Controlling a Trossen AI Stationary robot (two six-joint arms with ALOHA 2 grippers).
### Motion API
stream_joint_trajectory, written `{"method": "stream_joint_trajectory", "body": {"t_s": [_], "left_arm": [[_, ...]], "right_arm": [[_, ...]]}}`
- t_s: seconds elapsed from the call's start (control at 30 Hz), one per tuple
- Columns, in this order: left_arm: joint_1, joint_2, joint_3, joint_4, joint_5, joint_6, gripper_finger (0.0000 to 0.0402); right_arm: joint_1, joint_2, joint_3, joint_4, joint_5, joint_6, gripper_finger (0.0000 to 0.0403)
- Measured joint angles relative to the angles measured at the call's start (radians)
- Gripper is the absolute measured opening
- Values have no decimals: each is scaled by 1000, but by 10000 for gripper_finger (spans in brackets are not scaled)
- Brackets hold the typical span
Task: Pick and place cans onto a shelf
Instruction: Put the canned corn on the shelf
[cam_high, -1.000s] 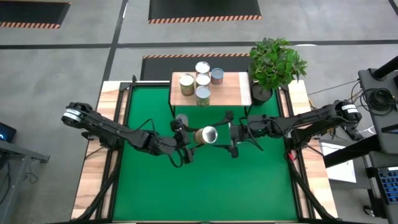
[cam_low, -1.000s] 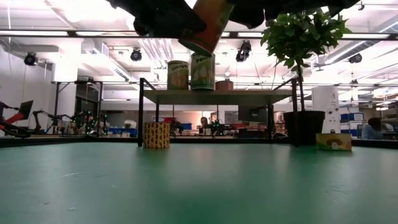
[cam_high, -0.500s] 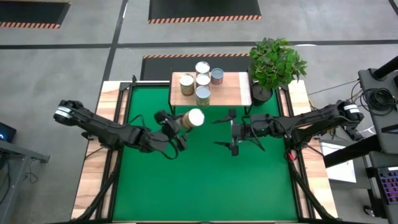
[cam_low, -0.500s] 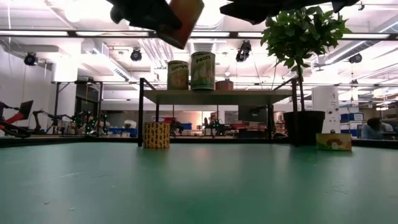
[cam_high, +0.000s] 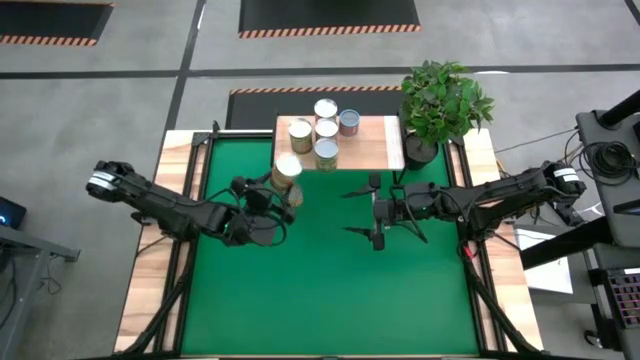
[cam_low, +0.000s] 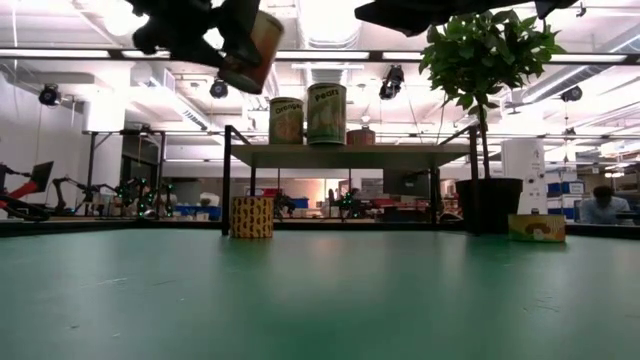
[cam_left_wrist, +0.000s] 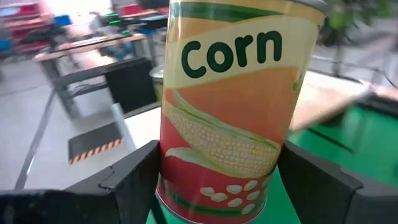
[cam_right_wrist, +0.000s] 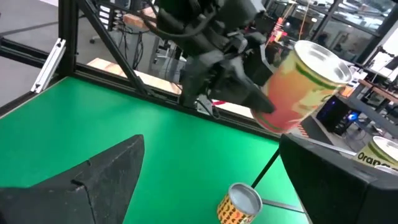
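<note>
Though raised clear of the green table (cam_high: 330, 290), not yet on the shelf (cam_high: 375, 145). Clamped between the fingers (cam_left_wrist: 134, 183) of the left gripper (cam_high: 280, 190): a can (cam_left_wrist: 233, 106) lettered "Corn" in dark green on a yellow band, with a pictured cob and loose kernels on orange-red below. Held tilted in the low view, just off the shelf's front left corner, silvery top showing from above.

Waiting near the table's middle, well apart from that tin: the right gripper (cam_high: 362, 210), fingers (cam_right_wrist: 93, 180) spread wide around nothing.

Already standing on the light-wood shelf: five cans (cam_high: 326, 128), bunched toward its left half. Readable from the low camera on the taller one (cam_low: 326, 113): "Peas". Readable from the right wrist camera on another (cam_right_wrist: 379, 155): the letters "Oran", the rest cut off.

Resting on the table beneath the shelf: a yellow patterned can (cam_low: 252, 216), its wording too small to make out. Beside the shelf's right end: a potted plant (cam_high: 445, 100).
</note>
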Motion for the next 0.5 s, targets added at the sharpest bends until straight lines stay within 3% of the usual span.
{"method": "stream_joint_trajectory", "body": {"t_s": [0.13,0.23,0.5], "left_arm": [[16,0,-59,82,-13,-66,281],[33,2,-120,231,-13,-54,281],[103,62,-216,659,108,153,281]], "right_arm": [[0,0,0,1,0,-13,361],[0,1,0,4,1,-19,361],[0,1,0,13,1,-44,361]]}}
